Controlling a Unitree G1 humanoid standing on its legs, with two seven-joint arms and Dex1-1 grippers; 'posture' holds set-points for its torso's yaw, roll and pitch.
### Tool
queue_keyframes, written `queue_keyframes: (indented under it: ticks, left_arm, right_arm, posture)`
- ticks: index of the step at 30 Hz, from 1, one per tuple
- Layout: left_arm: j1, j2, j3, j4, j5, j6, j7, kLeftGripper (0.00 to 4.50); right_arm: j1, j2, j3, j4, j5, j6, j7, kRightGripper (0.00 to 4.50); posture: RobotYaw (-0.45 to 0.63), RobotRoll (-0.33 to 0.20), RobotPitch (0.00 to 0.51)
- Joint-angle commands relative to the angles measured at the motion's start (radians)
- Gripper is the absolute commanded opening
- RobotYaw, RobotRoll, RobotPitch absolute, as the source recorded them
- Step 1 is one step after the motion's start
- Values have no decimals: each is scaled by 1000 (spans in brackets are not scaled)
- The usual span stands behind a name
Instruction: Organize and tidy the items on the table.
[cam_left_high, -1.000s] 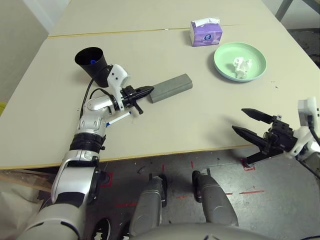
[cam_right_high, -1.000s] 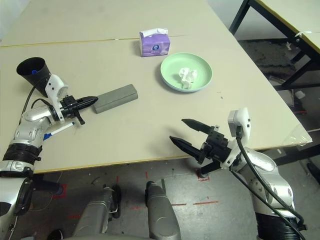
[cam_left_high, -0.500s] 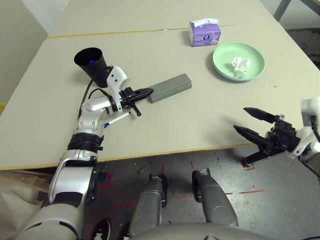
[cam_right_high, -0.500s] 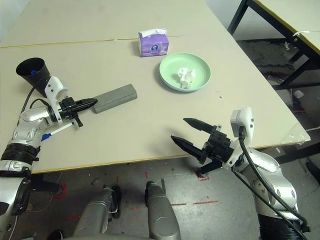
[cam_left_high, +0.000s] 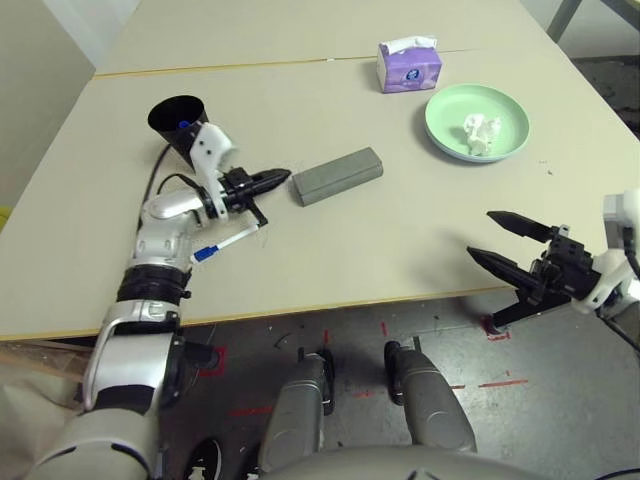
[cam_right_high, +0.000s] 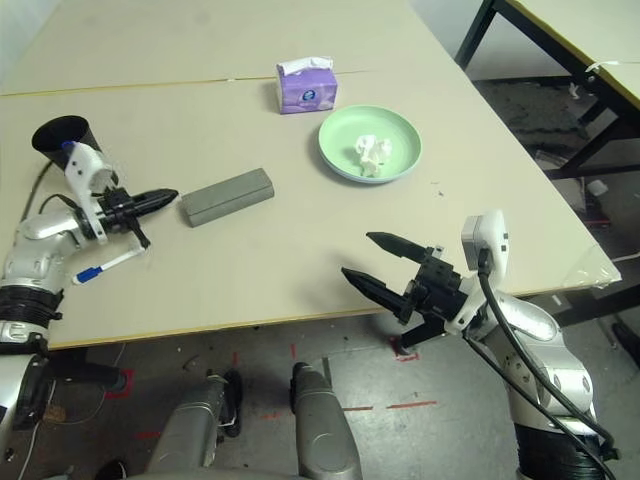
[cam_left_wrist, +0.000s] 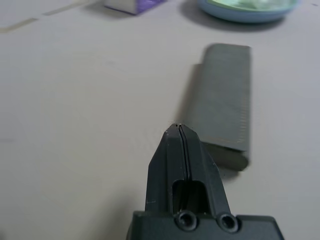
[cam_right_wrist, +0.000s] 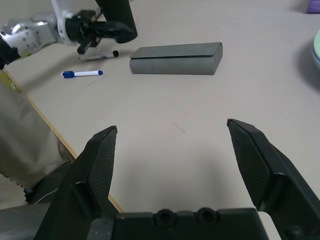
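The grey glasses case (cam_left_high: 337, 176) lies flat left of the table's middle. My left gripper (cam_left_high: 280, 178) is shut and empty. It points at the case's left end with a small gap, also seen in the left wrist view (cam_left_wrist: 178, 128). A white marker with a blue cap (cam_left_high: 226, 243) lies on the table (cam_left_high: 330, 250) just under that wrist. The pale-green plate (cam_left_high: 510, 112) at the back right holds the crumpled white tissue (cam_left_high: 482, 132). My right gripper (cam_left_high: 500, 240) hangs open and empty just inside the table's front edge at the right.
A black cup (cam_left_high: 176, 120) with something blue inside stands behind my left wrist. The purple tissue box (cam_left_high: 410, 66) sits at the back by the seam. Bare tabletop lies between the case and the plate. Floor with red tape marks lies below the front edge.
My left gripper has drawn back to the left, off the case's end, and more of the marker beneath it now shows. The case and the right arm have stayed put.
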Motion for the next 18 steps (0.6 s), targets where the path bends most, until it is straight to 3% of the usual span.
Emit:
queue_keyframes:
  ticks: [1, 8, 17, 18]
  left_arm:
    - [80, 53, 16, -88, -21, 59, -26, 30]
    - [204, 196, 31, -245, -46, 146, -92, 30]
    - [207, 449, -24, -363, -41, 247, -304, 30]
    - [204, 469, -35, -372, -39, 255, -327, 424]
  right_arm:
    - [-8, 0, 32, 18, -4, -11, 32, 4500]
    - [-53, 3, 100, 44, -19, -30, 103, 4500]
    - [-92, 31, 194, 32, -37, -59, 160, 4500]
    - [-91, 30, 203, 29, -41, -65, 169, 4500]
  posture:
    - [-211, 0, 240]
    - [-163, 0, 248]
    - [-130, 0, 254]
    - [-131, 0, 254]
